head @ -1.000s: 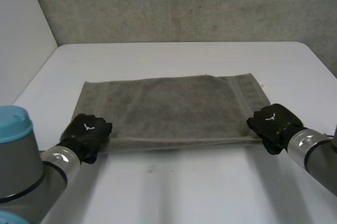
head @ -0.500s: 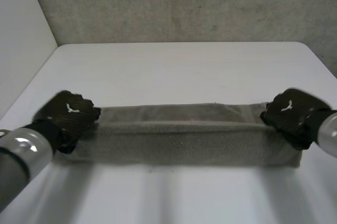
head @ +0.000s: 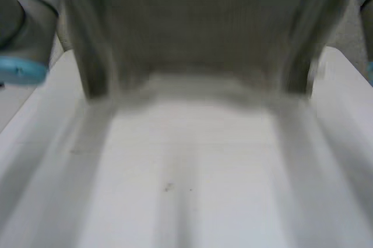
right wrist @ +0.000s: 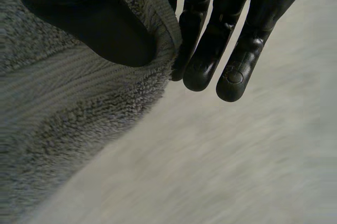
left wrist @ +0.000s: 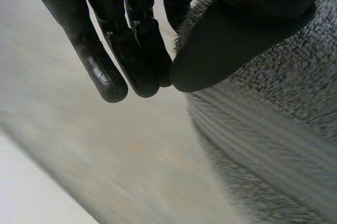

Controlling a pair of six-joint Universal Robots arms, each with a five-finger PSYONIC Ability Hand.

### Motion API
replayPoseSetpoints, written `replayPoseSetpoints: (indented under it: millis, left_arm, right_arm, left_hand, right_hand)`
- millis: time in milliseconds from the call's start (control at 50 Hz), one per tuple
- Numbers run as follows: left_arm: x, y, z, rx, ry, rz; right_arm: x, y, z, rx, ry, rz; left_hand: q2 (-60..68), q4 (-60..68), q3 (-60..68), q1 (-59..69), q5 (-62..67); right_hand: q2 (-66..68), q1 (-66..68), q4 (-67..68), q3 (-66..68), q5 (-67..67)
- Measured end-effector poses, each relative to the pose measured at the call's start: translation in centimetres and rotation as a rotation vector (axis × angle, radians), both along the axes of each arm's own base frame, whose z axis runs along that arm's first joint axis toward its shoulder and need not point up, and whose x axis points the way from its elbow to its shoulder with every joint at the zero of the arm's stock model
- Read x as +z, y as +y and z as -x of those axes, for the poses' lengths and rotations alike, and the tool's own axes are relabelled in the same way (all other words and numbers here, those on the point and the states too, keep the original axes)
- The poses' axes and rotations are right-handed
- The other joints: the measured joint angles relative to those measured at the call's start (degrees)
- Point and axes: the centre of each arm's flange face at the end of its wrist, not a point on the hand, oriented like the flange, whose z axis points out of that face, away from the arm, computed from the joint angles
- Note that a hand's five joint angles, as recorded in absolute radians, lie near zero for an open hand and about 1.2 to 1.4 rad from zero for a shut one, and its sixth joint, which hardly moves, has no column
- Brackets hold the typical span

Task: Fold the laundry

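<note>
1. You are mid-lift in the first fold. The towel (head: pixel 198 27) hangs like a curtain between the left arm (head: pixel 23 21) and the right arm (head: pixel 366 3). Its lower edge is down near the far part of the tabletop (head: pixel 192 172), and it is too blurred to tell whether it touches.
2. In the left wrist view, the left hand (left wrist: pixel 137 40) has its fingers (left wrist: pixel 108 77) nearly straight and close together. The thumb presses the towel's edge against them, so this is a pinch, not a wrap.
3. In the right wrist view, the right hand (right wrist: pixel 210 50) does the same on the other side. Its fingers (right wrist: pixel 234 79) are straight and side by side, and the thumb clamps the hemmed edge of the towel against them.
4. The next move, as I judge it, is to carry both held ends forward and down together so the hanging part lays flat and the top edge lands on the far edge. Keep the two hands level and the cloth taut between them. If one end drops first, the fold will go skewed.
5. Do not ease either pinch until the cloth rests on the tabletop. Each hand holds only a thin strip of edge.
6. A second ago the towel lay flat on the tabletop with a hand at each near corner. Half a second ago it was a low doubled band just over the surface. Now it is raised high and spread to full drop, and both arms have gone up to the top of the head view.
</note>
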Motion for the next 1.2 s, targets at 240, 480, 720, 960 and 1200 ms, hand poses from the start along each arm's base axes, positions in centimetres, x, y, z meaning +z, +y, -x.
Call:
replayPoseSetpoints:
  millis: [240,480,720,960,1200]
  left_arm:
    - [-3.2,0.7,-1.8,-0.006,0.155,-0.08]
    - [-18.2,1.8,-3.3,0.05,0.012,-0.462]
    - [-26.8,10.0,-6.1,0.105,-0.345,-0.902]
    - [-22.7,16.5,-8.2,0.076,-0.587,-1.029]
    - [-22.4,9.7,-5.6,0.076,-0.492,-0.797]
  right_arm:
    - [-3.6,1.4,0.3,0.058,-0.016,-0.034]
    - [-16.8,2.6,-0.4,0.155,0.119,-0.415]
    - [-24.9,9.8,2.1,0.154,0.468,-0.999]
    - [-19.5,13.5,5.1,0.123,0.633,-1.096]
    - [-22.2,7.6,3.3,0.069,0.502,-0.932]
  left_hand:
    - [0.0,0.0,0.0,0.1,0.0]
    - [0.0,0.0,0.0,0.5,0.0]
    - [0.0,0.0,0.0,0.5,0.0]
    - [0.0,0.0,0.0,0.9,0.0]
    - [0.0,0.0,0.0,0.9,0.0]
  right_hand:
    - [0.2,0.0,0.0,0.0,0.0]
    - [0.3,0.0,0.0,0.0,0.1]
    - [0.2,0.0,0.0,0.0,0.1]
    - [0.3,0.0,0.0,0.0,0.1]
    - [0.2,0.0,0.0,0.0,0.1]
